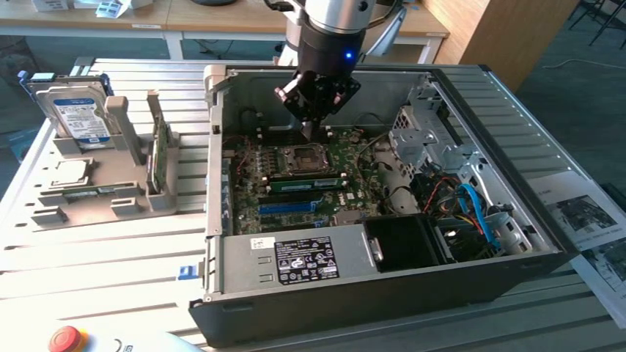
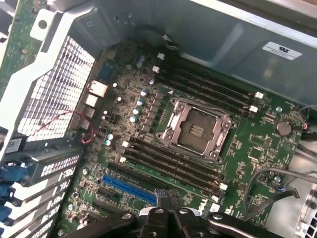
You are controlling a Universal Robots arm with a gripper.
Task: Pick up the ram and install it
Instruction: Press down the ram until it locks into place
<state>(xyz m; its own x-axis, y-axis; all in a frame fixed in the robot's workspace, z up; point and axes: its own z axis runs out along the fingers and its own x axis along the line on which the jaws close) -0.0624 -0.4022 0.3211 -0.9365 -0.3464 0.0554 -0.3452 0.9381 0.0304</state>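
Jaws: closed together, nothing between them; the gripper (image 1: 309,129) hangs inside the open computer case (image 1: 528,227), tips just above the motherboard (image 1: 342,158).
Wrist view: fingertips (image 2: 167,197) pressed together, hovering near the blue expansion slot (image 2: 130,189) and the black memory slots (image 2: 168,161) beside the bare CPU socket (image 2: 196,130).
Ram: a thin green stick (image 1: 157,150) stands on edge in the grey holder (image 1: 98,198) on the table, outside the case, toward the exterior view's left.
Direction from jaws: well apart, across the case's wall, to the exterior view's left and a little nearer the camera.
Long axis: runs roughly left to right across the front of the holder, about square to that case wall.
Neighbours in holder: hard drive (image 1: 80,117) upright beyond the ram, further to the exterior view's left.
Task state: by my reading, the ram is not yet picked up.
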